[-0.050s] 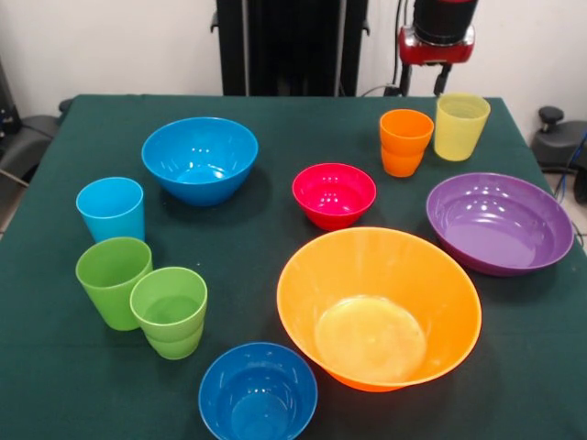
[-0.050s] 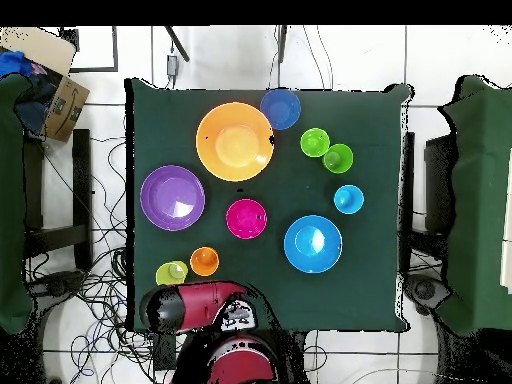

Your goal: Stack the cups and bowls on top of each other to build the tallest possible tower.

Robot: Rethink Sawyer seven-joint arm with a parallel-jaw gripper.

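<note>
Everywhere cups (image 1: 406, 141) and bowls (image 1: 379, 307) upright, mouths upward, unstacked; tool (image 1: 441, 81) open.

Cups (image 1: 114, 280) and bowls (image 1: 378, 307) stand apart, unstacked.

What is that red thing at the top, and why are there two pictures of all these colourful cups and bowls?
The red thing is a robot arm. Its claw is in sight, and it is open. Nothing seems held. One picture looks across the green table; the other looks straight down from above. On the table stand five cups: orange cup, yellow cup, light blue cup and two green cups. There are five bowls: a big orange bowl, a purple bowl, a red bowl and two blue bowls. Nothing is stacked yet.
</note>
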